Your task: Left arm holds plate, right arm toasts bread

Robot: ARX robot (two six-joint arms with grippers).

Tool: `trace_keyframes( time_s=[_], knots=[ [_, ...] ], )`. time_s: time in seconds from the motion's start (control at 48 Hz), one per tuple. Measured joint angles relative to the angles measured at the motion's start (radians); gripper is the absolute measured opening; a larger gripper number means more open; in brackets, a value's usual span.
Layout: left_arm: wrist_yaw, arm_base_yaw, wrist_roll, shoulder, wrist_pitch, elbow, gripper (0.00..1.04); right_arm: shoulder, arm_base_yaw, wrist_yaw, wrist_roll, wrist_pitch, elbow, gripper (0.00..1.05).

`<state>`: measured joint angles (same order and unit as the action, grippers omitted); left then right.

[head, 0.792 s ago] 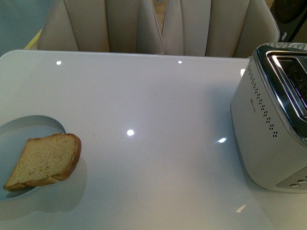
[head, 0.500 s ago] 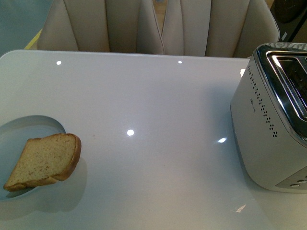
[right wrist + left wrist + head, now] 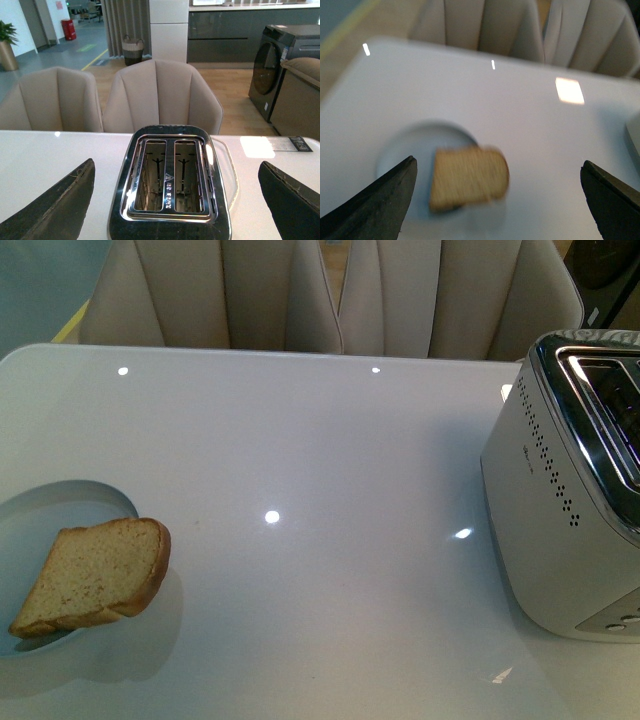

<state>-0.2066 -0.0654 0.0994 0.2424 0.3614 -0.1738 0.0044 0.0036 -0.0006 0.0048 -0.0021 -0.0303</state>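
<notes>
Pale-blue plate point(image 3: 45, 515): far across the table point(image 3: 300, 440) from the toaster point(image 3: 560, 520), with its outer edge cut off in the front view.
Bread point(image 3: 95, 575): on the plate, one crust corner hanging over the rim on the toaster's side.
Left gripper point(image 3: 497, 161): jaws wide apart and empty, facing the bread; this view is blurred.
Risk: a tilted lift could slide that overhanging slice off.
Right gripper point(image 3: 176, 162): spread open, empty, looking down on the toaster's slots point(image 3: 172, 175).
Hidden: the toaster's far end, and both arms in the front view.

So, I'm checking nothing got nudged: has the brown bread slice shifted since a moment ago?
No. The light brown bread slice still overhangs the rim of the round pale plate at the same spot, equally far from the silver toaster.
</notes>
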Motion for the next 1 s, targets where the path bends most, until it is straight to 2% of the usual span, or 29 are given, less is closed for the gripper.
trace_keyframes(
  time_s=[0.042,0.125,0.271,0.438,0.521,0.792,1.0],
  knots=[
    [-0.007,-0.005,0.016,0.070,0.048,-0.028,0.98,0.000,0.000,0.001,0.000,0.000,0.000,0.96],
    [-0.025,-0.006,0.023,0.167,0.021,-0.057,0.98,0.000,0.000,0.001,0.000,0.000,0.000,0.96],
    [-0.029,-0.013,0.002,0.406,-0.209,-0.104,0.98,0.000,0.000,0.001,0.000,0.000,0.000,0.96],
    [-0.021,-0.064,-0.086,0.788,-0.539,-0.146,0.98,0.000,0.000,0.002,0.000,0.000,0.000,0.96],
    [-0.005,-0.086,-0.127,0.925,-0.637,-0.163,0.98,0.000,0.000,0.001,0.000,0.000,0.000,0.96],
    [0.031,-0.239,-0.220,1.447,-0.952,-0.205,0.98,0.000,0.000,0.002,0.000,0.000,0.000,0.96],
    [0.028,-0.331,-0.248,1.695,-1.062,-0.246,0.98,0.000,0.000,0.001,0.000,0.000,0.000,0.96]
  ],
)
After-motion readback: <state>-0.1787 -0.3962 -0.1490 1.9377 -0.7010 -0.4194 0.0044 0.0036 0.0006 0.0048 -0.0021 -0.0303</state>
